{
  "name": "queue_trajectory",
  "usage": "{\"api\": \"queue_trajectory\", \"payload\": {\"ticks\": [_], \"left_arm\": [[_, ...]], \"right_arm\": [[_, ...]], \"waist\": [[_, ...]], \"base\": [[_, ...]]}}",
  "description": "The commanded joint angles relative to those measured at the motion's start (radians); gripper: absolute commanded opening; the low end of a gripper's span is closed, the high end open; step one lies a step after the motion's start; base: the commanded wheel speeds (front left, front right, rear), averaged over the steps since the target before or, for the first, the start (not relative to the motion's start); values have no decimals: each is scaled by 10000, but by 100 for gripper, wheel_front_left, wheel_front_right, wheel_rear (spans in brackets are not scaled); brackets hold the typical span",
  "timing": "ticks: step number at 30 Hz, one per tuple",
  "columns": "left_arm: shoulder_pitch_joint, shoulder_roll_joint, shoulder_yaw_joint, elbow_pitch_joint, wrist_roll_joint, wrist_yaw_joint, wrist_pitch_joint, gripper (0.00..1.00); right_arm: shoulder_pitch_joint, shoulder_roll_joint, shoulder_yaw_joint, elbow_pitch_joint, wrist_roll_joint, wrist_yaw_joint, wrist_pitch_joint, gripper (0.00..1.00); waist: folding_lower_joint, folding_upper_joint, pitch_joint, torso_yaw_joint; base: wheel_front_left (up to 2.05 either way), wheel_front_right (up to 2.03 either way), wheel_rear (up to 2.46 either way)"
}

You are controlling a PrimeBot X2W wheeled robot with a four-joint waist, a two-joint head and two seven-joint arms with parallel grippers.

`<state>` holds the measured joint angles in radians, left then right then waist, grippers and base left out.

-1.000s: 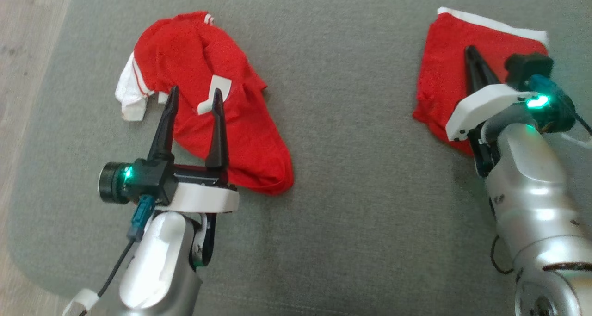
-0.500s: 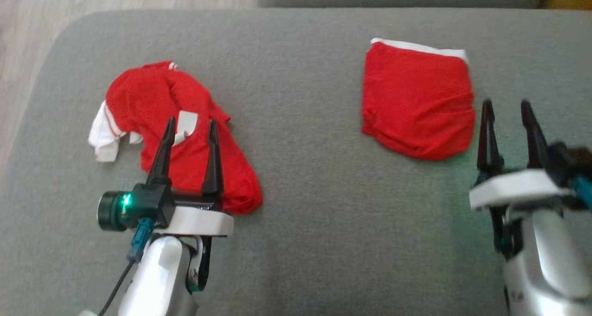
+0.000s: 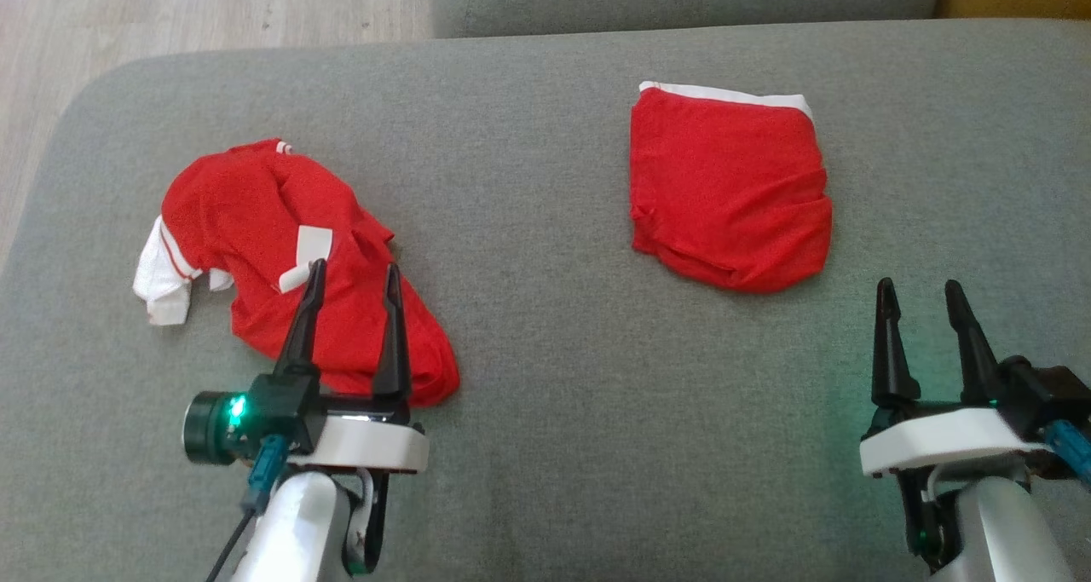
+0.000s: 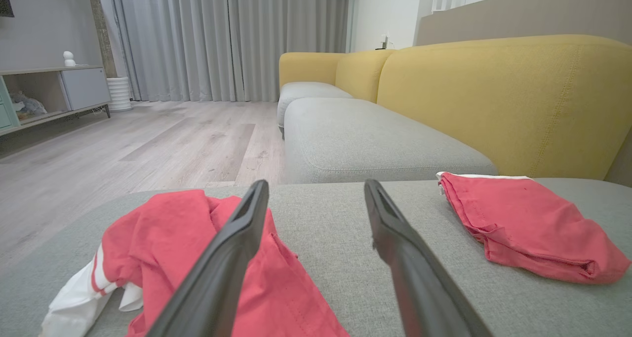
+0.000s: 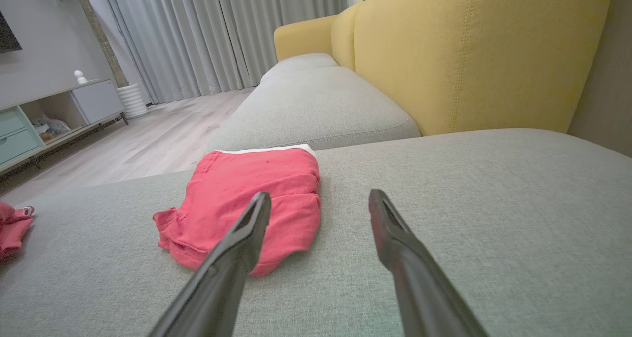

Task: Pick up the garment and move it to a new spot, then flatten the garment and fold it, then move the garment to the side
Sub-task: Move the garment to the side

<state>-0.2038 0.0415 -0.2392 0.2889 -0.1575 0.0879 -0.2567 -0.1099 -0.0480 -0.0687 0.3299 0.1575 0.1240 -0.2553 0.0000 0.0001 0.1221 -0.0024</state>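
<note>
Right gripper (image 3: 920, 285) has pulled back off the folded red garment (image 3: 729, 194); fingers apart, empty. Garment lies right of centre on the grey cushion (image 3: 545, 352). Left gripper (image 3: 355, 267) is spread and empty over the crumpled red-and-white shirt (image 3: 256, 216).

On my feed, the left end effector (image 3: 355, 265) and right end effector (image 3: 919, 283) each show two tapered black fingers (image 3: 300, 343) on a white mount (image 3: 371, 443), silver forearm (image 3: 294, 527) behind, green light (image 3: 236, 407), teal-plugged cable (image 3: 264, 467).
</note>
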Motion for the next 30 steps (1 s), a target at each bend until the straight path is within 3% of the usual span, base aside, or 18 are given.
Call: {"api": "queue_trajectory", "payload": {"ticks": [1,8,13,19,30], "left_arm": [[-259,87,284,-291,20,5,-51,100],[-508,87,89,-342,6,-10,-51,100],[-719,87,27,-328,22,-33,-51,100],[-957,87,-180,-248,-38,-84,-51,100],[-1145,87,-359,-246,-153,12,-51,100]], "right_arm": [[-299,-22,252,-347,56,67,-64,100],[-977,-22,62,-264,-268,67,-25,100],[-2164,-22,-278,271,-271,67,688,100],[-3753,-22,-1116,1814,56,67,1854,100],[-5726,-28,-2369,5213,-1311,67,3698,100]], "waist": [[0,-1,23,26],[0,-1,479,375],[0,-1,1007,718],[0,-1,1484,1159],[0,-1,1835,1663]], "base": [[0,0,0],[0,0,0],[0,0,0],[0,0,0],[0,0,0]]}}
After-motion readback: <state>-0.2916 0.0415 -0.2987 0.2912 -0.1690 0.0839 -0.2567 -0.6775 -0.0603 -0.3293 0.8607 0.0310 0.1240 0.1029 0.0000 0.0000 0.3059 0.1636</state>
